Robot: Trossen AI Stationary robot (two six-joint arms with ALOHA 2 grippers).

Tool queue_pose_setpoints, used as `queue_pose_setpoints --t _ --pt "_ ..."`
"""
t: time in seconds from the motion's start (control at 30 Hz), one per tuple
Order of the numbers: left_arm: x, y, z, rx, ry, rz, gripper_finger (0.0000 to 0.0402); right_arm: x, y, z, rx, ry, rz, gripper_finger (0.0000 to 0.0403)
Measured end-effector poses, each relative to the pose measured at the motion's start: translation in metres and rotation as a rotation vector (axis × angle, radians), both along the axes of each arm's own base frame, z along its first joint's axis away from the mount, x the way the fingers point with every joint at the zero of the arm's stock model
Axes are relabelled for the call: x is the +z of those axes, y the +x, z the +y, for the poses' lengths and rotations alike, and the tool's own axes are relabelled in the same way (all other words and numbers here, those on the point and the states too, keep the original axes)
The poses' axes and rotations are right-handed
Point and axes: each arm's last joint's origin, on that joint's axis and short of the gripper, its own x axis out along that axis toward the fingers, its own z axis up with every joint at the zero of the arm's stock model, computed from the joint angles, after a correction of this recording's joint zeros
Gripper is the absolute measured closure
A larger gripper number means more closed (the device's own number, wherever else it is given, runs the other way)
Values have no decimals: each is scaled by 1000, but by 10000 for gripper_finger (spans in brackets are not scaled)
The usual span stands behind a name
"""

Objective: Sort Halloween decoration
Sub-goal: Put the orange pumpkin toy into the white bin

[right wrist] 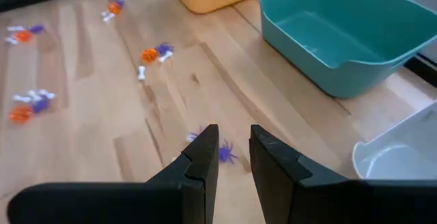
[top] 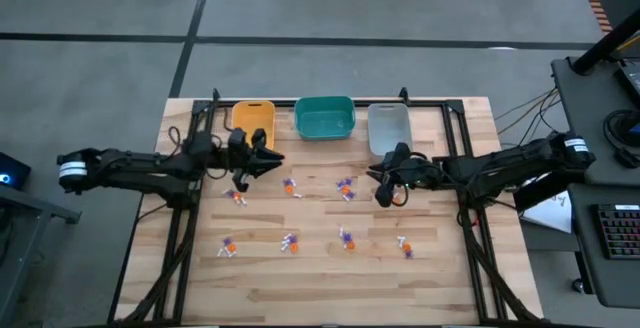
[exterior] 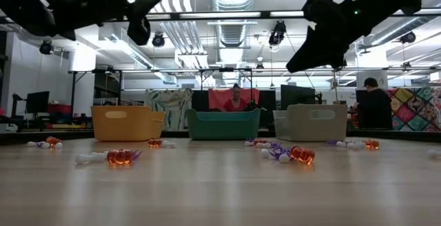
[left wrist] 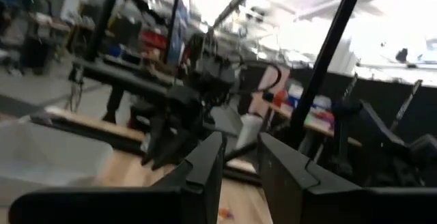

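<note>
Two dark jointed arms, white band near each base, apparently.

bins: yellow point(top: 252, 118), teal point(top: 324, 118), grey point(top: 388, 128)
trinkets point(top: 346, 187): orange, purple, white
table point(top: 320, 278): light wood, striped planks
arms: dark

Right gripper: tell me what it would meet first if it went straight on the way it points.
Probably the small purple trinket lying on the wooden table just ahead of the right gripper, then the tabletop itself. Depth is unclear.

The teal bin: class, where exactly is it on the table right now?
In the high view, the teal bin sits at the table's far edge, between the yellow bin and the grey bin.
</note>
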Motion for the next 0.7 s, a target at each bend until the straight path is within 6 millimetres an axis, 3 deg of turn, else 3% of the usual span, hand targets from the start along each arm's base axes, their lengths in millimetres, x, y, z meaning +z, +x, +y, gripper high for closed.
queue_pose_setpoints --t 0.2,0.4,0.7 --pt "-14 21 4 -68 -21 110 326 6 21 0 -60 88 -39 330" --pt "-24 37 5 -197 -58 187 326 15 48 3 -2 136 28 330" --pt "-35 58 10 -243 -60 245 326 15 76 1 -18 98 382 330"
